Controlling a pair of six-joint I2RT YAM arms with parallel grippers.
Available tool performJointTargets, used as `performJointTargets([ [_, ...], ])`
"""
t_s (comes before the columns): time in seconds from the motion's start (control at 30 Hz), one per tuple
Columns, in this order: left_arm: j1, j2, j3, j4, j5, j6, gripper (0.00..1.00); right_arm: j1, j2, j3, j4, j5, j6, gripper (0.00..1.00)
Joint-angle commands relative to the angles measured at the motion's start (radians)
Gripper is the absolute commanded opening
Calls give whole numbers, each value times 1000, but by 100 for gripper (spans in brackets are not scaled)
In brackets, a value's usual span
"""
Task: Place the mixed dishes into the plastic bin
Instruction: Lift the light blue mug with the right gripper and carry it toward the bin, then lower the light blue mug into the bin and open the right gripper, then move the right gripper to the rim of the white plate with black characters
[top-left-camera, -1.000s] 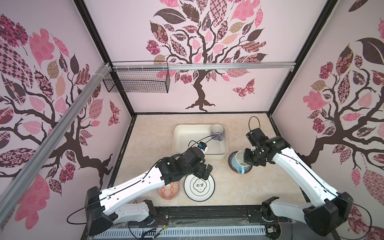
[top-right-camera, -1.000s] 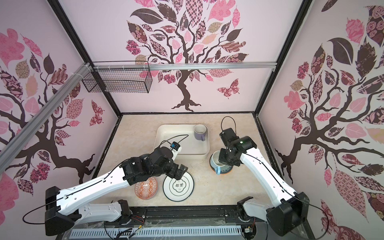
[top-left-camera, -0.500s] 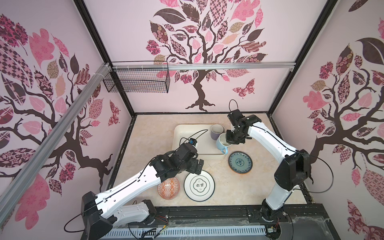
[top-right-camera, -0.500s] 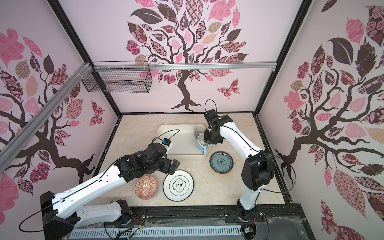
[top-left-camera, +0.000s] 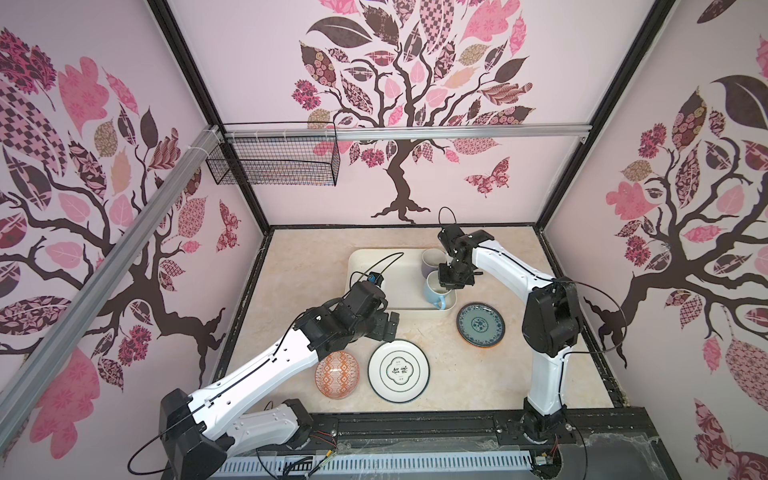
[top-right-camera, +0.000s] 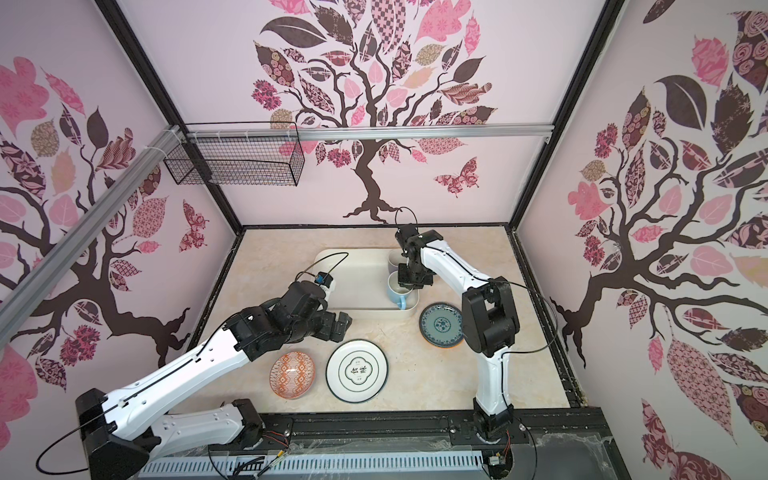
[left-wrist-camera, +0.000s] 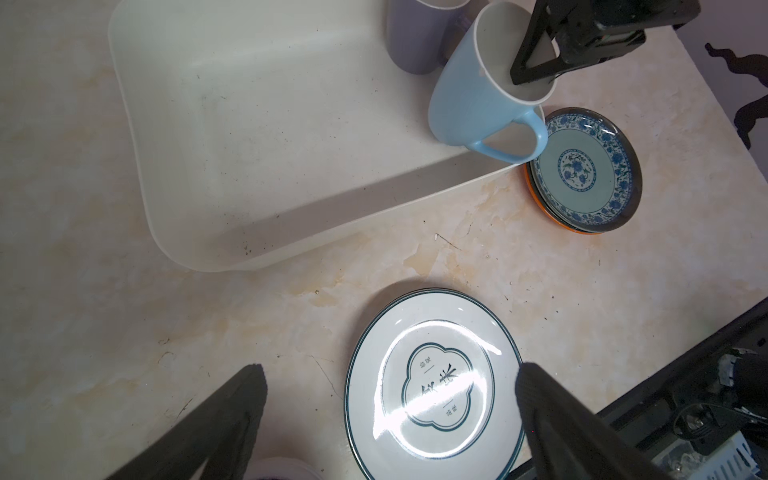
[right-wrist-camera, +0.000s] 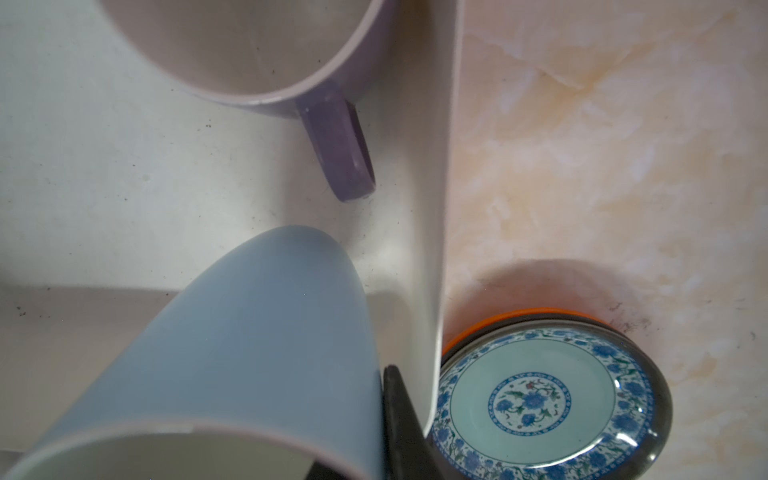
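The cream plastic bin (top-left-camera: 374, 266) (top-right-camera: 353, 270) (left-wrist-camera: 270, 124) holds the lavender mug (top-left-camera: 431, 258) (right-wrist-camera: 249, 45) upright in its far right corner. My right gripper (top-left-camera: 448, 284) (top-right-camera: 406, 281) is shut on the light-blue mug's (top-left-camera: 435, 293) (left-wrist-camera: 478, 95) (right-wrist-camera: 257, 340) rim, one finger inside. That mug hangs tilted in the bin's near right corner. The teal plate (top-left-camera: 481, 324) (left-wrist-camera: 586, 168) lies on the orange/black plate (left-wrist-camera: 540, 210) beside the bin. My left gripper (left-wrist-camera: 388, 374) (top-left-camera: 390, 328) hovers open above the white plate (top-left-camera: 399, 371) (left-wrist-camera: 436, 386), near the orange-patterned bowl (top-left-camera: 336, 374) (top-right-camera: 293, 375).
A black wire basket (top-left-camera: 274, 160) hangs on the back wall at the upper left, well above the table. The marble tabletop (top-left-camera: 307, 257) is fenced by a black frame, with a black rail (top-left-camera: 457, 424) along its near edge.
My right gripper has lifted the light-blue mug off the teal plate and carried it into the bin beside the lavender mug. The left arm has drawn back slightly towards the left.
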Motion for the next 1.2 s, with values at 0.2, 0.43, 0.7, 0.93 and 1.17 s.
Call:
performJointTargets([
  [0.2, 13, 12, -27, 22, 15, 3, 98, 1, 57, 71, -28, 72, -32, 13],
  [0.43, 16, 22, -27, 25, 34, 4, 98, 0, 66, 53, -21, 80, -43, 35],
  [0.7, 16, 35, -30, 22, 25, 1, 98, 0, -14, 72, -26, 101, -54, 45],
  [0.93, 17, 16, -70, 4, 32, -30, 98, 2, -217, 57, -40, 92, -58, 47],
  [1.17, -151, 10, -148, 3, -10, -170, 98, 46, -528, -301, 94, -39, -22, 49],
])
